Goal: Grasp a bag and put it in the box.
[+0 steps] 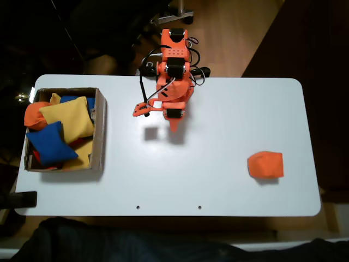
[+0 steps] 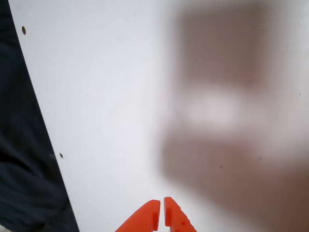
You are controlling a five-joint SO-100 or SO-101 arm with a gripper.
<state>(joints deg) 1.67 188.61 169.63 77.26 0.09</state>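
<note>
Open table (image 1: 218,136) around bag (image 1: 265,165); box (image 1: 100,131) seemingly crowded.

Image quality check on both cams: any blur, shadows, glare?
Fixed view: sharp on the white table, dark surroundings, soft shadows under the arm and beside the orange bag; the box is clearly lit, no strong glare. Wrist view: the arm's soft brownish shadow covers much of the right half, while the table edge and the pincer tips, pressed together, look fairly sharp.
</note>
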